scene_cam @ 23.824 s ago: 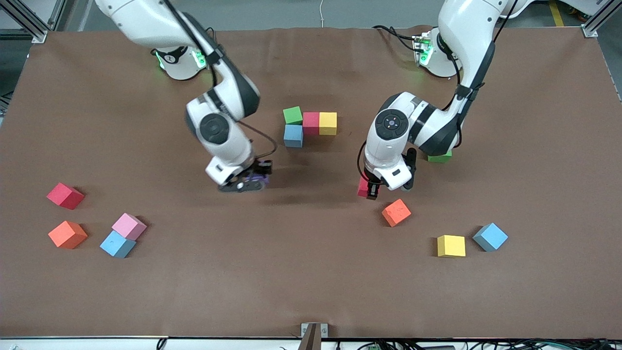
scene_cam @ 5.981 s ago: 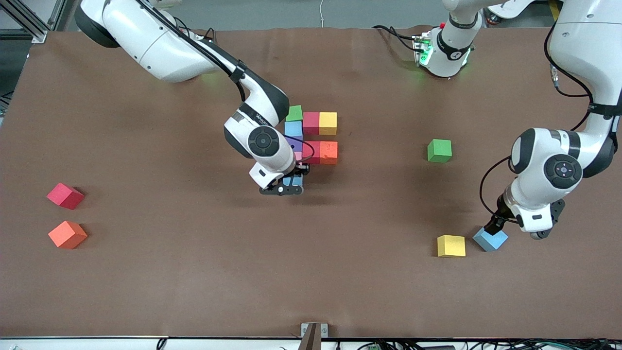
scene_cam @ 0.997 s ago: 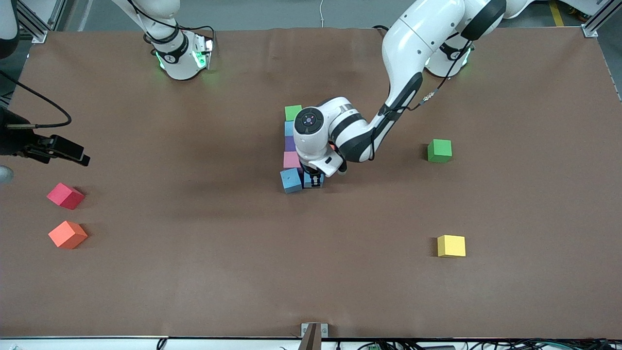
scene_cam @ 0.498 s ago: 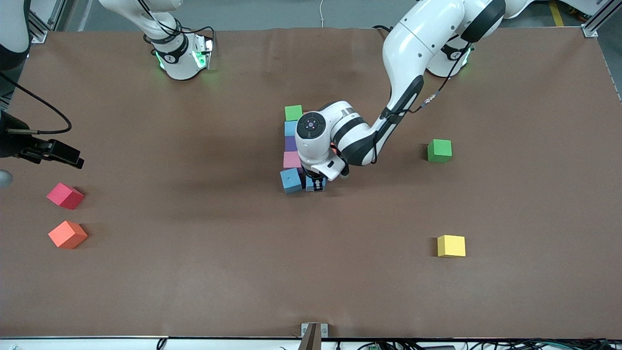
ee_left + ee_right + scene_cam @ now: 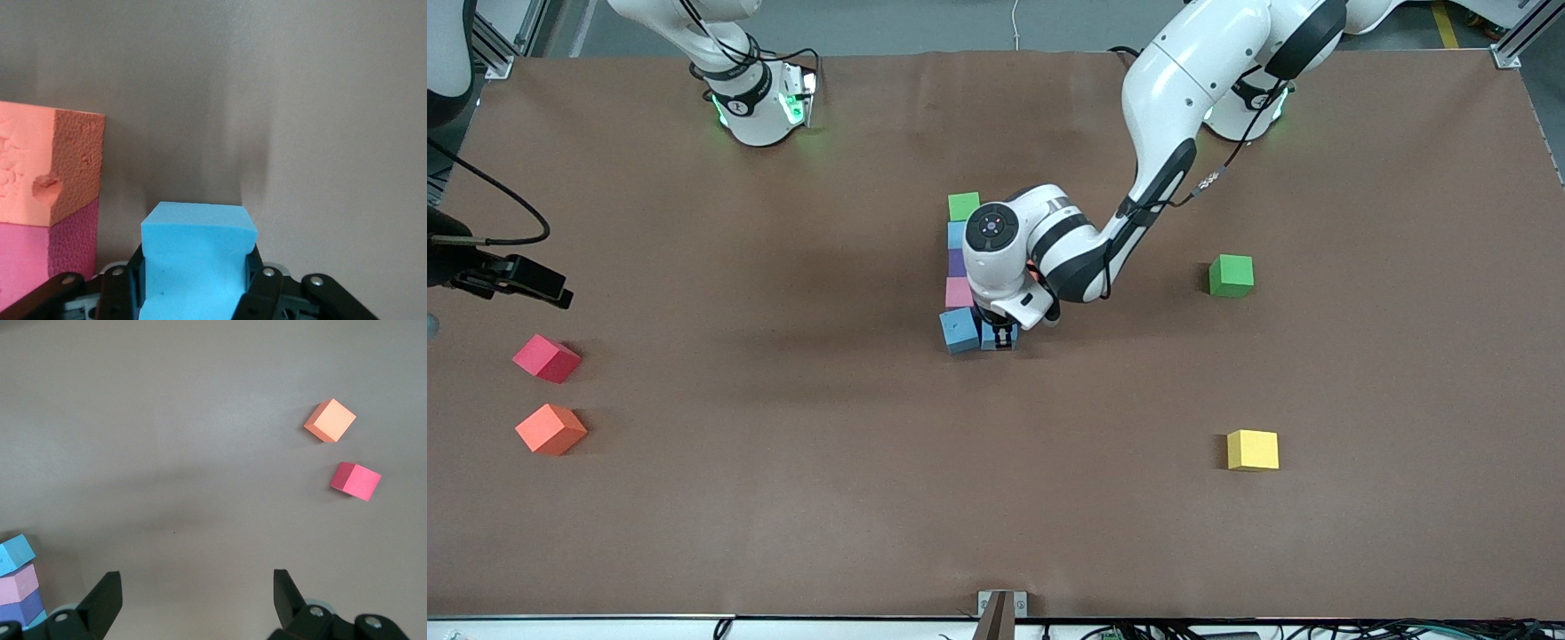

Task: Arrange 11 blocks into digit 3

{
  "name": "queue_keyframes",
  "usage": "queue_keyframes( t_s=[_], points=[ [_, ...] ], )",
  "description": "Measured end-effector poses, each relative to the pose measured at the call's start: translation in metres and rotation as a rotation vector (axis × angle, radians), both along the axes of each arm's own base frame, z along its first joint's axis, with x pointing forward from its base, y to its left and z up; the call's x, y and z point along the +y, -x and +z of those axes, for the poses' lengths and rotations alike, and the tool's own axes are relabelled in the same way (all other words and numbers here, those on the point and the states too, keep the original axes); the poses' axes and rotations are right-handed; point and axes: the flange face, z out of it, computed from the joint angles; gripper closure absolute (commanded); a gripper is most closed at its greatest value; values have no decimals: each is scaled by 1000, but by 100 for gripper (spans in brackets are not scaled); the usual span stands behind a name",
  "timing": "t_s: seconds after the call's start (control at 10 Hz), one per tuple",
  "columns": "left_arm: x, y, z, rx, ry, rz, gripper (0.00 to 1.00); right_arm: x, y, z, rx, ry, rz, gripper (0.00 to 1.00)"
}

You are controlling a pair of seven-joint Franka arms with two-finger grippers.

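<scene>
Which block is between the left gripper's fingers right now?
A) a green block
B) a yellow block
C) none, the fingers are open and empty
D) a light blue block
D: in the left wrist view the left gripper has its fingers shut on the light blue block, low beside the figure's other light blue block; the yellow block and the loose green block lie apart on the table.

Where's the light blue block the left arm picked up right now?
The light blue block is clamped in the left end effector, at the end of the block column nearest the front camera, right beside the other light blue block.
</scene>
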Motion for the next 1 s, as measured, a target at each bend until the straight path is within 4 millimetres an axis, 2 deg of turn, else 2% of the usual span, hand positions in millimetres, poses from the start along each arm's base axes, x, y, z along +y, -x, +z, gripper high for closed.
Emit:
queue_keyframes(
  t_s=[0.1,0.2,0.3,0.5,0.7,0.9,1.0],
  points=[
    [-1,1,-1,0,1,-2,52,0,0,0,5,-1,20,0],
    [-2,2,-3,1,2,-4,16,0,1,-1,8,-1,32,0],
    [-2,2,-3,0,3,-4,0,0,1,-1,9,-1,37,0],
    [-3,1,-2,-3,7,-6,0,0,1,-1,10,-1,38,0],
    [-5,-7,11,-26,26,-2,0,-3,1,-1,10,-1,34,0],
    [2,-23,50,-73,37,-32,0,-4,1,-1,10,-1,33,0],
    [14,-34,73,-89,27,-49,0,-3,1,-1,10,-3,33,0]
  ],
)
